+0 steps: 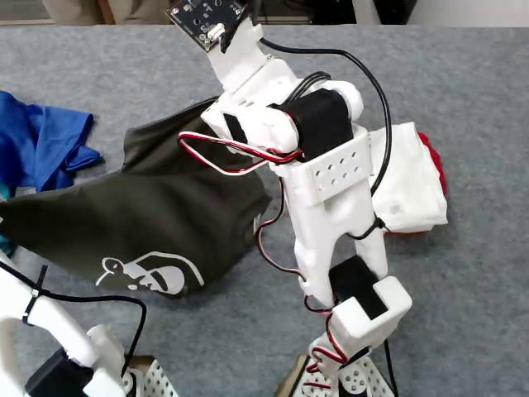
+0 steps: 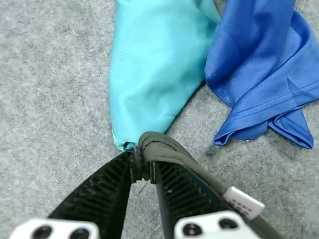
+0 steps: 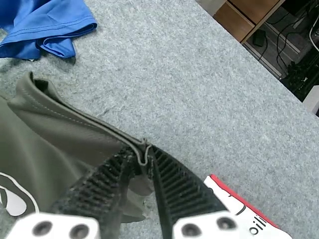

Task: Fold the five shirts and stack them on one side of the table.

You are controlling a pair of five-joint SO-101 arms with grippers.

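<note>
A dark olive shirt [image 1: 149, 215] with a white print hangs between my grippers over the table's left and middle. My right gripper [image 3: 144, 157] is shut on a folded edge of this olive shirt [image 3: 55, 129], holding it high above the table. My left gripper [image 2: 142, 159] is shut on another bunched edge of the olive shirt [image 2: 167, 149], right beside a teal shirt [image 2: 154, 64]. A crumpled blue shirt [image 1: 41, 141] lies at the left; it also appears as the blue shirt [image 2: 259, 64] and the blue shirt [image 3: 45, 25]. A folded white shirt [image 1: 413, 182] rests on a red shirt [image 1: 434, 161] at the right.
The grey felt table [image 1: 463, 74] is bare at the back right and along the front. The right arm [image 1: 331, 190] rises over the middle and hides part of the olive shirt. Wooden furniture [image 3: 249, 17] stands beyond the table's edge.
</note>
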